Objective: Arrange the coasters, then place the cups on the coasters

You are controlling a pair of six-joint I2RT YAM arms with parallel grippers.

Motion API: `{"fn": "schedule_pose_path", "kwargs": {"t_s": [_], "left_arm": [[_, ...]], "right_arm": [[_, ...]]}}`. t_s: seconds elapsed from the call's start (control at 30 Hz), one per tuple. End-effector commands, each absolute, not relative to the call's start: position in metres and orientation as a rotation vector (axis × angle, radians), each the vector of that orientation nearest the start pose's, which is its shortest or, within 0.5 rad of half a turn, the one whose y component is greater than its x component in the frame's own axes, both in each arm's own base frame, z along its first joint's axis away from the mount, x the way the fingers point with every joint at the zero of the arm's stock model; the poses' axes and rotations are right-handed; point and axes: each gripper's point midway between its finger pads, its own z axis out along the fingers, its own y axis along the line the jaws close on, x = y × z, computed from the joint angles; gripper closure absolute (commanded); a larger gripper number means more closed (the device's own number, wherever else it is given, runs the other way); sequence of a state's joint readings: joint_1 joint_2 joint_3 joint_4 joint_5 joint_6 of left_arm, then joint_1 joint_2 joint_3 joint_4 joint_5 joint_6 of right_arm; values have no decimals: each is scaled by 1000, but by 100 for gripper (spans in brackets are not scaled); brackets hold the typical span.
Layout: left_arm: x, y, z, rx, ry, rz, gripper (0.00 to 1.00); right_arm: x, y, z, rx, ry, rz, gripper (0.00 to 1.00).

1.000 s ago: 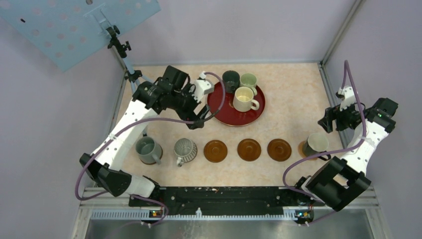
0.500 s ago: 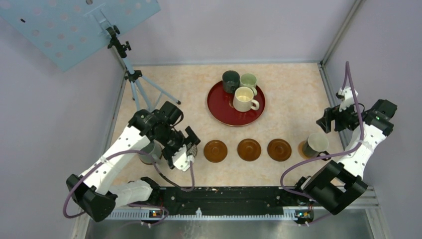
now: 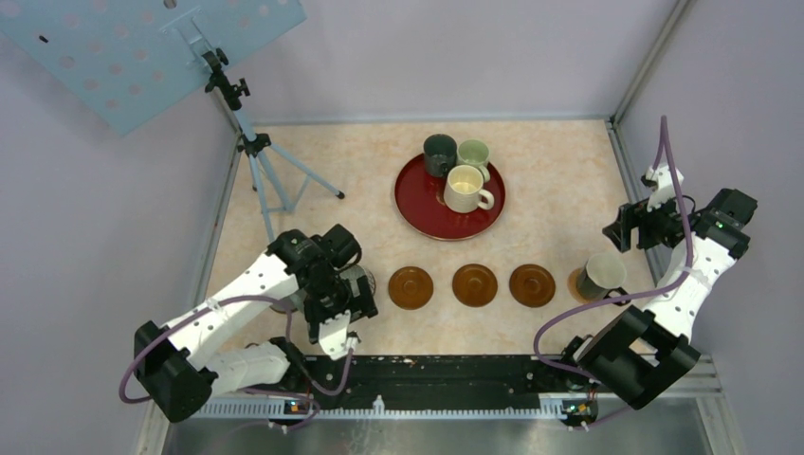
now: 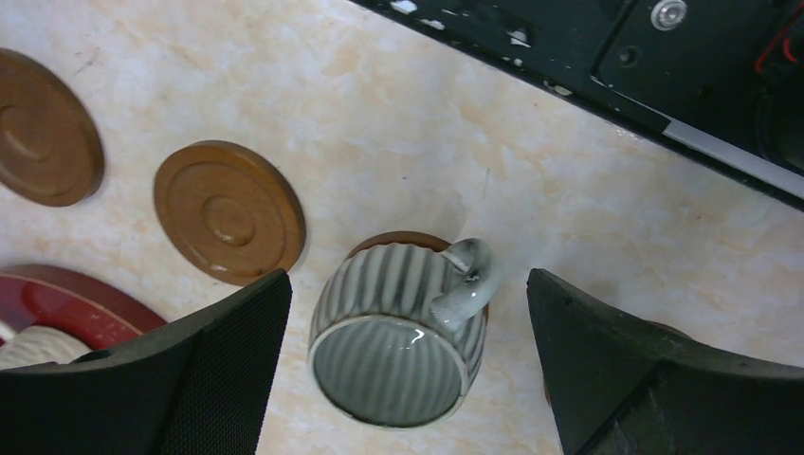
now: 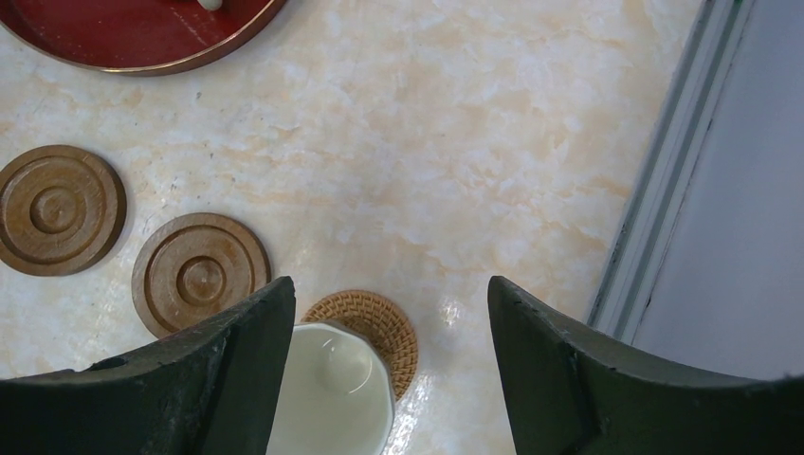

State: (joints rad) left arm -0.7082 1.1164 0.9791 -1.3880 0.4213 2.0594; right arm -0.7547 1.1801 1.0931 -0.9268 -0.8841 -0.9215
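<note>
Three brown coasters (image 3: 411,287) (image 3: 474,284) (image 3: 532,284) lie in a row on the table. A ribbed grey cup (image 4: 398,346) stands upright on another brown coaster (image 4: 398,240). My left gripper (image 4: 406,303) hangs open above it, a finger on either side, not touching. In the top view my left gripper (image 3: 346,299) covers most of that cup and the plain grey cup beside it. At the right, a dark cup with a pale inside (image 3: 602,275) stands on a woven coaster (image 5: 384,327). My right gripper (image 5: 389,303) is open above it, empty.
A dark-red round tray (image 3: 417,213) at the back holds a dark cup (image 3: 439,154), a pale green cup (image 3: 473,154) and a cream cup (image 3: 466,188). A tripod (image 3: 270,171) stands at the back left. A metal rail (image 3: 621,180) edges the table's right side.
My left arm has swung from beside the tray back toward the near left and now hangs over the ribbed grey cup. The right arm has barely moved.
</note>
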Motion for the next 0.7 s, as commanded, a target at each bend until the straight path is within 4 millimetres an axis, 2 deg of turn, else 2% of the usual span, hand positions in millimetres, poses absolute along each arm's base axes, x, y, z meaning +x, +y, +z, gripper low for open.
{"fn": "schedule_pose_path", "kwargs": {"t_s": [0.0, 0.2, 0.67], "left_arm": [[112, -138, 117, -3345, -224, 425, 1], [115, -133, 100, -3330, -183, 365, 1], [137, -154, 82, -3393, -184, 252, 1]], "right_arm": [[271, -90, 217, -489, 2051, 207, 27], [271, -90, 217, -489, 2052, 206, 27], [269, -91, 216, -501, 2059, 193, 27]]}}
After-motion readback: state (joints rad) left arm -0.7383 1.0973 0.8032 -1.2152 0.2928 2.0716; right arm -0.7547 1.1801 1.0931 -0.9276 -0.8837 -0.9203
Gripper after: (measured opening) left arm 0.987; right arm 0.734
